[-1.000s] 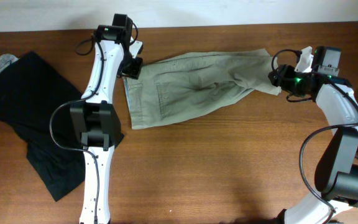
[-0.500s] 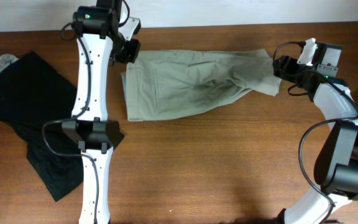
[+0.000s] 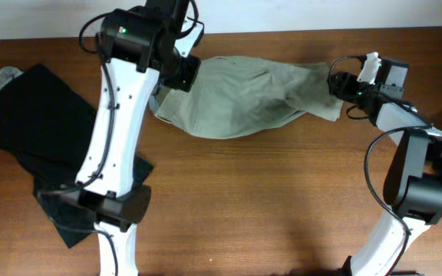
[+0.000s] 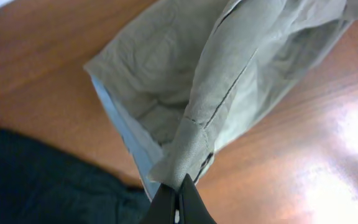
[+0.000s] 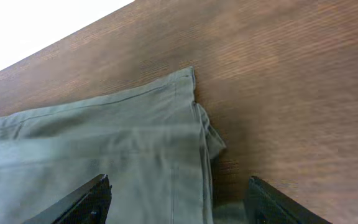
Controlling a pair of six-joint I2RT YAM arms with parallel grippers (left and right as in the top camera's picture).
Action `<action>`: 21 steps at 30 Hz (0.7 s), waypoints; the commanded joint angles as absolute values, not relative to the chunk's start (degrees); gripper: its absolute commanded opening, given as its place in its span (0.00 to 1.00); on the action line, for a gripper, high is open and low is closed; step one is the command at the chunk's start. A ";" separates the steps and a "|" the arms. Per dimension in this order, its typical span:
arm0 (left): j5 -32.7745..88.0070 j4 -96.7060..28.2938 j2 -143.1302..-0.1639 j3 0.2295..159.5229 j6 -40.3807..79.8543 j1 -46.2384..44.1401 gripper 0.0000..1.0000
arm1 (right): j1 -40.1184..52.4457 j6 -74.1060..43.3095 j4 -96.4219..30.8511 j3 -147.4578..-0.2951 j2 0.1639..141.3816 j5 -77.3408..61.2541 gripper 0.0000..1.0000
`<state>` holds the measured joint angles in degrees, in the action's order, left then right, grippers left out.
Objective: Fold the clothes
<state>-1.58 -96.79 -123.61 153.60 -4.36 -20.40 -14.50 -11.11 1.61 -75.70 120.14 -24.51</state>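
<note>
Judging progress: early stage, no finished fold on show. Shorts (image 3: pixel 244 100) lay stretched across the upper centre of the overhead frame, wrinkled, lower edge sagging in a curve toward mid-frame, right end tapering to a narrow hem

Left end effector (image 4: pixel 179 202) had its fingers pressed together on a pinched ridge of fabric at the shorts' left end; wrist view showed that corner lifted off the desk (image 3: pixel 282 199), cloth hanging down from the pinch, a pale lining edge showing

Right end effector (image 5: pixel 182 196) sat at the shorts' right end, fingers wide apart with the hem lying between and below them, gripping nothing. Contact with the cloth could not be told

Left to do, by my reading: nearly everything. Cloth needed flattening, then one end carried over the other and squared up

Surroundings: a dark garment (image 3: pixel 29 130) sprawled over the left side of the overhead frame, a grey cloth (image 3: pixel 2 77) peeking out at its upper left. Dark garment lay near the shorts' left end and under the left arm, a possible snag if the lifted corner swung that way. Lower centre of the desk showed bare wood
</note>
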 commanded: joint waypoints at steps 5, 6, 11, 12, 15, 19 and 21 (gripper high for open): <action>-3.42 -96.73 -117.75 139.31 0.67 -20.47 0.00 | -12.05 -17.06 11.46 -76.20 127.79 -23.94 0.71; -4.71 -96.73 -117.75 139.09 0.69 -20.47 0.00 | -11.86 -17.02 11.38 -76.20 127.76 -24.62 0.64; -7.40 -96.73 -117.75 139.04 0.97 -20.34 0.00 | -13.26 -17.02 12.84 -78.24 127.61 -37.04 0.22; -7.62 -96.73 -117.75 139.04 1.65 -20.01 0.00 | -14.09 -17.04 12.84 -78.96 127.33 -40.99 0.05; -9.04 -96.73 -117.71 139.06 4.01 -17.34 0.00 | -17.02 -17.04 7.40 -79.11 122.28 -46.11 0.04; -8.86 -96.73 -115.50 139.06 6.85 -14.28 0.00 | -18.96 -14.79 -14.24 -79.09 107.98 -43.38 0.04; -8.84 -96.73 -112.31 139.06 6.85 -13.26 0.01 | -18.92 -13.74 -27.03 -79.09 98.67 -37.06 0.04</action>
<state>-7.60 -96.68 -118.61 139.02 5.30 -14.35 -18.76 -15.59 -19.42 -78.48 108.49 -42.61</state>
